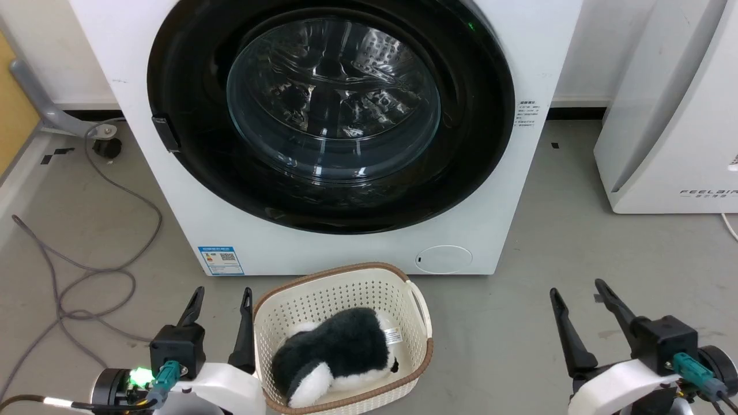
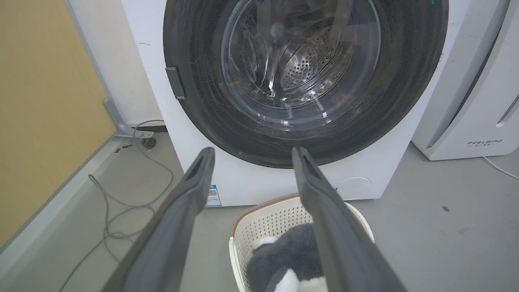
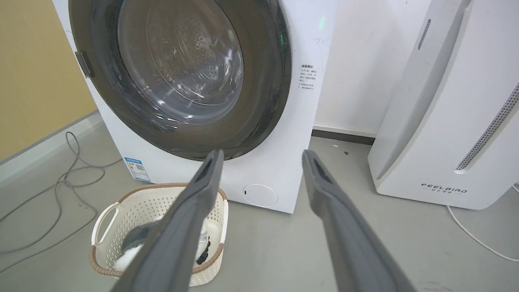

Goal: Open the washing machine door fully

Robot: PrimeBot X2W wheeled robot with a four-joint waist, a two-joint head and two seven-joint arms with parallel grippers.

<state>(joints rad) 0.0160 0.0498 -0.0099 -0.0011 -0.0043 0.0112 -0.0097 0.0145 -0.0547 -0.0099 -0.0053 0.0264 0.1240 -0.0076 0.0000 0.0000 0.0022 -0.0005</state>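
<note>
Both grippers sit low: the left gripper [image 1: 223, 291] just beside the basket [image 1: 323, 305], the right gripper [image 1: 576, 287] well apart over bare floor [image 1: 507, 346], each with fingers spread and holding nothing. Past the basket and its plush toy [image 1: 334, 351] stands the washing machine [image 1: 144, 190], its door [image 1: 334, 98] shut flush in the front. A dark tab [image 1: 166, 134] sits on the door's left rim. That looks like the place to hook a finger, then pull in a wide arc clear of the basket.
</note>
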